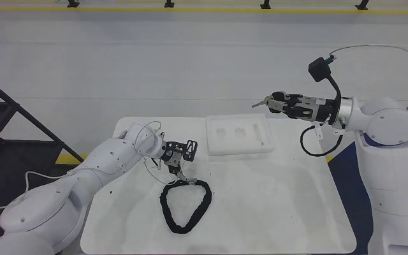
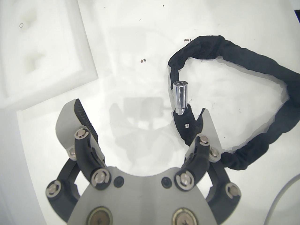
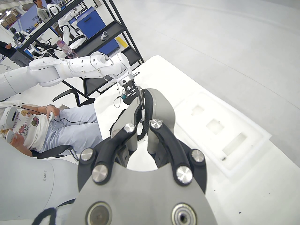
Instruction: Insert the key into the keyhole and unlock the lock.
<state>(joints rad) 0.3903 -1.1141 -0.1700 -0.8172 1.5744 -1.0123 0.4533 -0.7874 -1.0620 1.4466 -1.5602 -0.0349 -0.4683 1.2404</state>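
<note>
Hovering left gripper (image 2: pixel 140 108) wide open, empty, lock cylinder (image 2: pixel 179 97) just inside one finger, likely to steady it; right gripper (image 1: pixel 273 101) clamped on key (image 1: pixel 259 102), held clear above.

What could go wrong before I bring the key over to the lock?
1. The left gripper is open at the lock, not clamped; its cylinder could slide when pushed.
2. The right gripper, raised far off, pinches what looks like the key by one end; it may tilt and miss the small keyhole.
</note>
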